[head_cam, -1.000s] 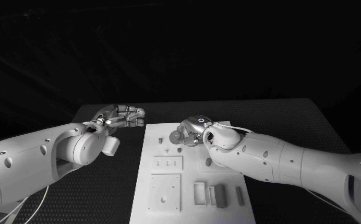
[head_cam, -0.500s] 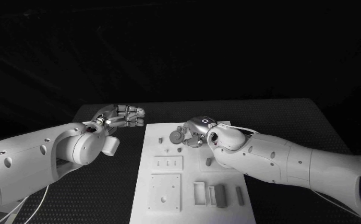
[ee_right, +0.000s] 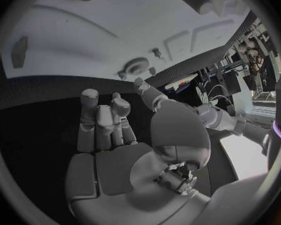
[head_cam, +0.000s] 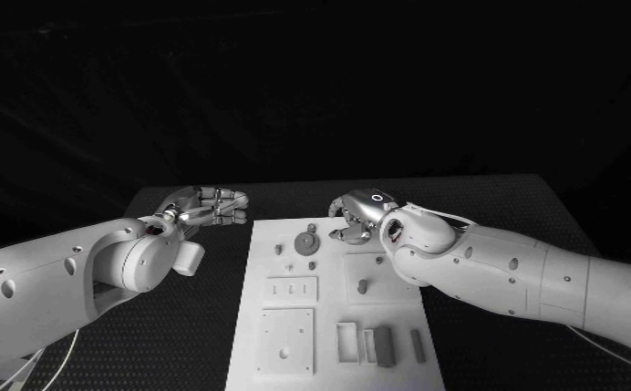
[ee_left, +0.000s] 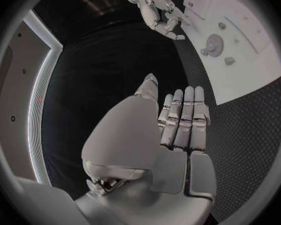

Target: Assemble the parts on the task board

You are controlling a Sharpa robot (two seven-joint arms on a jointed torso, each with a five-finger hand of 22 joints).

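The white task board [head_cam: 395,309] lies in the middle of the table. A round gear part [head_cam: 306,243] sits flat near its far left corner, with small pegs [head_cam: 279,247] beside it. My right hand [head_cam: 355,213] hovers over the board's far edge, just right of the gear, fingers spread and holding nothing. The right wrist view shows the gear [ee_right: 136,65] beyond the bare fingertips [ee_right: 90,97]. My left hand [head_cam: 211,204] hangs over the black table off the board's far left corner, empty, with its fingers [ee_left: 184,115] straight. The left wrist view shows the gear [ee_left: 214,44] and the right hand [ee_left: 156,10].
Several oblong parts [head_cam: 384,345] lie in a row at the board's near edge. A small dark part [head_cam: 362,286] stands mid-board. Recessed plates [head_cam: 292,289] mark the board's left half. Black table [head_cam: 500,200] surrounds the board.
My right hand has let go of the gear and drawn back toward the board's far edge. The gear now lies uncovered. The left hand has barely moved.
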